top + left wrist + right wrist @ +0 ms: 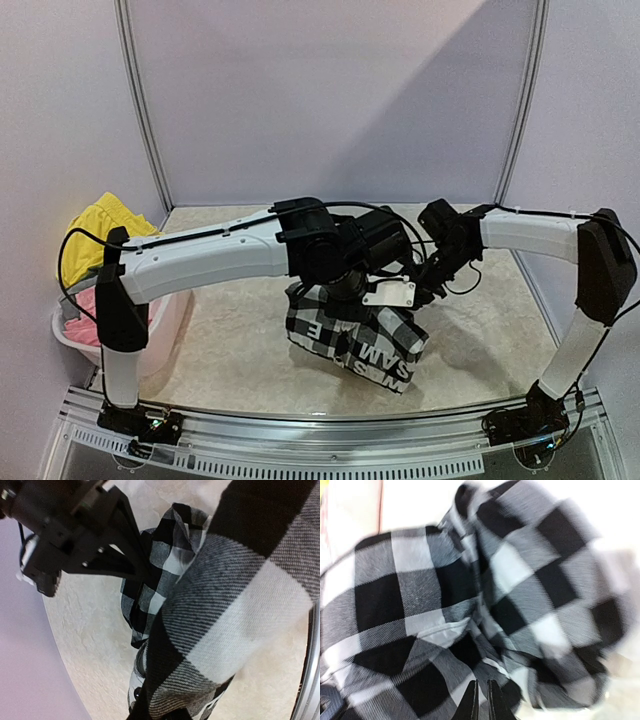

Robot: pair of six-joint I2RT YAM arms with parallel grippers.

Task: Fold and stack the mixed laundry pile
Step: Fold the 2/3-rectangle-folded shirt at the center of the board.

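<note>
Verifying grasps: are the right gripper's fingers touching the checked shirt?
Touching: left wrist view shows the right gripper's fingers pinching a bunched fold of the checked shirt.

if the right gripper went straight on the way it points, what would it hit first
The shirt: the right gripper aims straight into its folds, probably very close, though blur hides depth.

We find ourselves in a robotics test booth or lab cell. Plain pale-lilac partition panels, joined by slim silver metal posts, wall in a single table under a cream, textured cover. A ribbed aluminium rail along its near edge carries two white-shelled robot arms trailing loose black cables. The domestic touches are a white plastic laundry basket and a black-and-white checked shirt.
</note>
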